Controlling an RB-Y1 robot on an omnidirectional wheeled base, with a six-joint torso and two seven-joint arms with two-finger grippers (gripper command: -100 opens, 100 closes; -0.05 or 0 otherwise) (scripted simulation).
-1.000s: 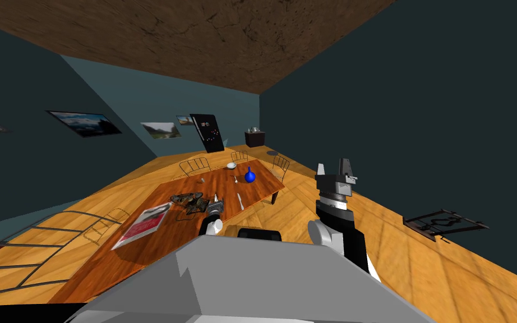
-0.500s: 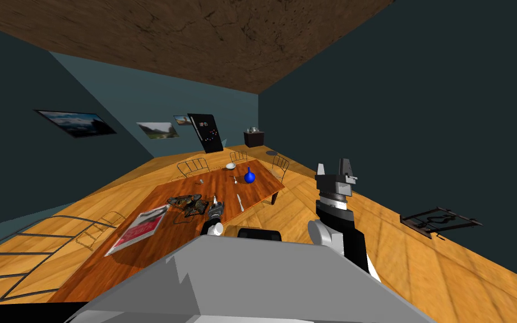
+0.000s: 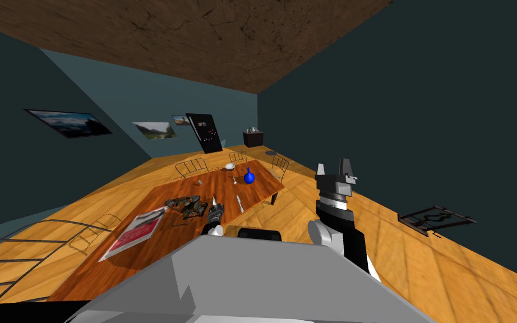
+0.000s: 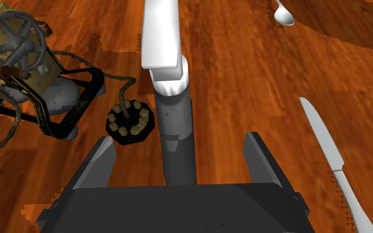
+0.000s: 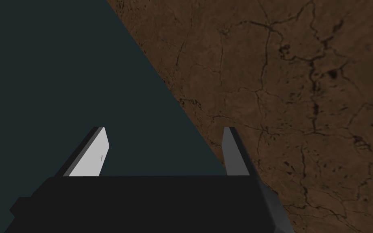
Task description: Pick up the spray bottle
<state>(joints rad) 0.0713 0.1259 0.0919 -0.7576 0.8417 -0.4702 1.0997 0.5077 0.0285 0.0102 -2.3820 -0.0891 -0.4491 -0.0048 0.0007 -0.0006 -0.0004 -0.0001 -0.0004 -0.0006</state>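
So the left tool (image 4: 179,137) is open, with the spray bottle (image 4: 172,113) sitting right between its fingers (image 4: 100,162) on the bench (image 4: 242,81). Close off-centre and it could shove the bottle into that pegged black disc (image 4: 130,123) beside it. The right tool (image 5: 165,128) is open too.

A red-and-white magazine (image 3: 134,232) is lying on a wooden worktop (image 3: 156,252), with a tangled dark contraption (image 4: 24,73) sitting near it. A knife (image 4: 335,162) and a spoon (image 4: 283,14) are resting farther along, toward a blue vase (image 3: 249,177) and a white bowl (image 3: 230,166).
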